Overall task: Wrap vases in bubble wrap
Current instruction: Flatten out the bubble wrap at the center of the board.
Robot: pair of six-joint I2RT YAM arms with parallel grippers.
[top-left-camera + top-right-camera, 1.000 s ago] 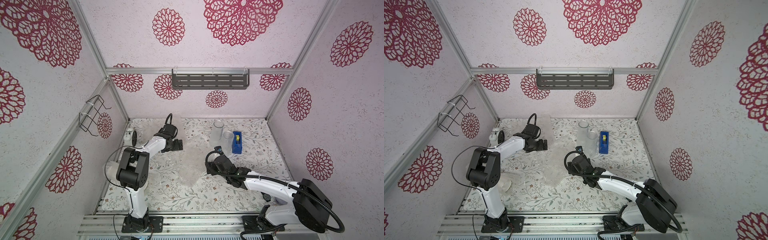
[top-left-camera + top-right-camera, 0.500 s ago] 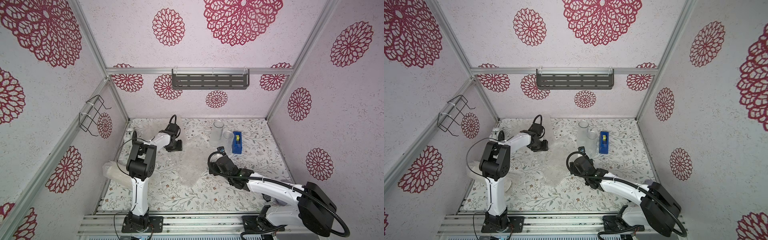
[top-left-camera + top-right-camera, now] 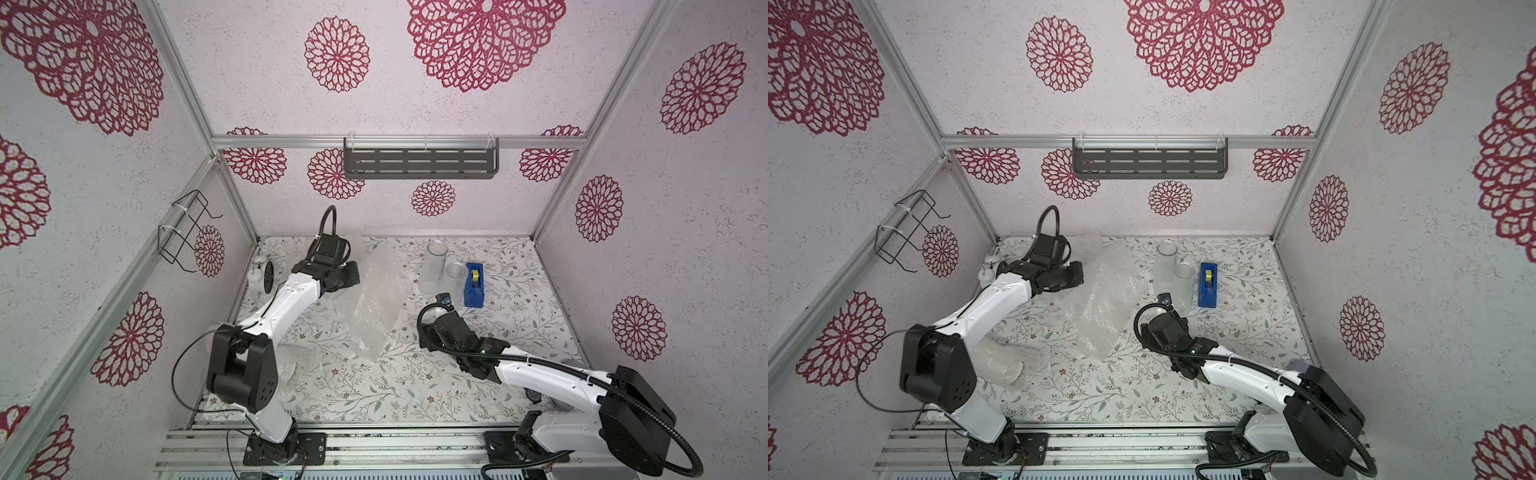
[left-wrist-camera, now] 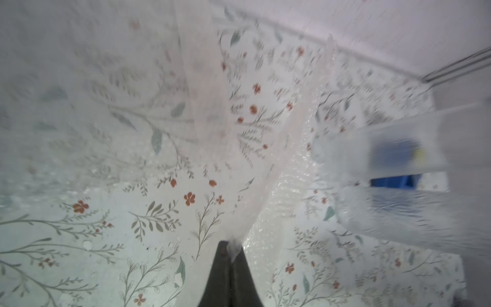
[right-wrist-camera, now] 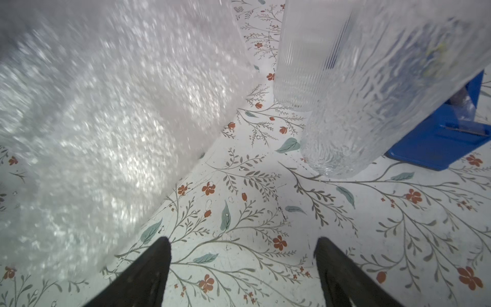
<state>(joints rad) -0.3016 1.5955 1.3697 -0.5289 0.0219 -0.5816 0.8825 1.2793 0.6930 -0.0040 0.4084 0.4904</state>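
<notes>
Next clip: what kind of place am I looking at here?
Probably a purpose-built robot test booth, not a home: papered panels in an aluminium frame, two arms bolted to a front rail, and packing props, bubble wrap and a tape dispenser.

Bare table (image 5: 265, 202) between bubble wrap (image 5: 106, 119) and vases (image 5: 358, 119).

left arm (image 3: 286, 307) extended toward the rear; left gripper (image 4: 230, 249) fingers pressed together. right arm (image 3: 540, 370) stretched low; right gripper (image 5: 243, 242) fingers spread wide.
</notes>
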